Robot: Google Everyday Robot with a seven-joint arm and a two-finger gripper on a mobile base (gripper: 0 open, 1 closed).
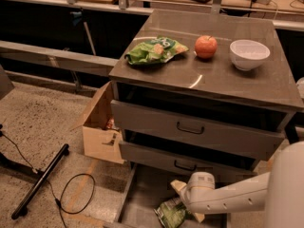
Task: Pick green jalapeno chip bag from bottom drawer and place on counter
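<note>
Down in grey bottom drawer (146, 197), tool (188, 202) at crinkled green bag (168, 215), grip unclear

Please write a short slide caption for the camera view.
The gripper hangs at the green jalapeno chip bag in the open bottom drawer; an apple sits on the counter.

Gripper (184, 203): cream-white, located low in the bottom drawer (142, 194), against the green jalapeno chip bag (169, 214).
Bottom drawer: plain grey.
Green jalapeno chip bag: dark green, pale stripes.
Counter (228, 82): glossy grey-brown.
Second chip bag (153, 52): lime green, orange and white print.
Apple (205, 46): red-orange.
Bowl (249, 54): white.
Upper drawers (147, 120): grey, black handles.
Cardboard box (99, 139): tan.
Floor (38, 122): speckled beige.
</note>
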